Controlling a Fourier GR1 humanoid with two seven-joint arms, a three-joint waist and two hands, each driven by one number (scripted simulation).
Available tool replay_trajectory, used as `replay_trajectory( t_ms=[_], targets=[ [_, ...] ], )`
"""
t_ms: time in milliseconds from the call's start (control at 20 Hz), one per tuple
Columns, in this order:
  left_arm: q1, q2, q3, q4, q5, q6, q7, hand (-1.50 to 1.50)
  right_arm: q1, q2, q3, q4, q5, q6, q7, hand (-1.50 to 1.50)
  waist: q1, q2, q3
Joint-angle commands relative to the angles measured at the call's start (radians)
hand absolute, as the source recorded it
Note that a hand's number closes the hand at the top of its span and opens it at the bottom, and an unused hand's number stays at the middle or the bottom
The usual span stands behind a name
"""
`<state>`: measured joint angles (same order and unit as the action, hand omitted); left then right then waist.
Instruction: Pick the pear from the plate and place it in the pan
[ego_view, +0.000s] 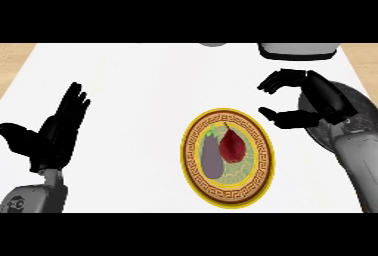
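Note:
A dark red pear (233, 145) lies on a round plate (227, 196) with a yellow patterned rim, at the middle of the white counter. A purple eggplate-shaped eggplant (212, 156) lies beside it on the left. My right hand (314, 102) hovers up and to the right of the plate, fingers and thumb curved apart, holding nothing. Behind that hand and forearm shows a dark grey pan (362, 107), mostly hidden. My left hand (59, 131) rests open at the left, fingers up.
A grey-white object (299, 50) sits at the counter's far right edge, and a small grey shape (212, 44) at the far middle. Wooden floor (15, 60) shows beyond the counter's left and right sides.

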<state>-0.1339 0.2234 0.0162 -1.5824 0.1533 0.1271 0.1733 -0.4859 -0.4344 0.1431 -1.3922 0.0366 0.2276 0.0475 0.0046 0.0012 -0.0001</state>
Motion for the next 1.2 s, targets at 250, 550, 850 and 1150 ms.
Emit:
replay_trajectory(
  t_ms=[250, 550, 850, 1150],
  targets=[
    [-0.023, 0.009, 0.021, -0.019, 0.026, -0.022, 0.049, 0.0, -0.115, -0.181, 0.048, 0.032, 0.142, 0.2, -0.051, -1.5, 0.009, 0.0, 0.0],
    [-0.078, 0.0, 0.02, 0.021, 0.013, -0.02, 0.052, 0.0, -0.293, -0.1, 0.166, 0.159, 0.256, 0.276, 0.011, -1.5, 0.023, 0.005, -0.001],
    [-0.074, -0.009, 0.02, 0.054, 0.003, -0.027, 0.022, 0.0, -0.41, -0.005, 0.303, 0.219, 0.378, 0.364, 0.109, -1.5, 0.018, 0.004, -0.001],
    [-0.047, -0.043, -0.013, 0.019, -0.042, 0.02, 0.03, 0.0, -0.468, 0.008, 0.405, 0.337, 0.402, 0.608, 0.135, -1.5, 0.019, 0.004, -0.001]
  ],
)
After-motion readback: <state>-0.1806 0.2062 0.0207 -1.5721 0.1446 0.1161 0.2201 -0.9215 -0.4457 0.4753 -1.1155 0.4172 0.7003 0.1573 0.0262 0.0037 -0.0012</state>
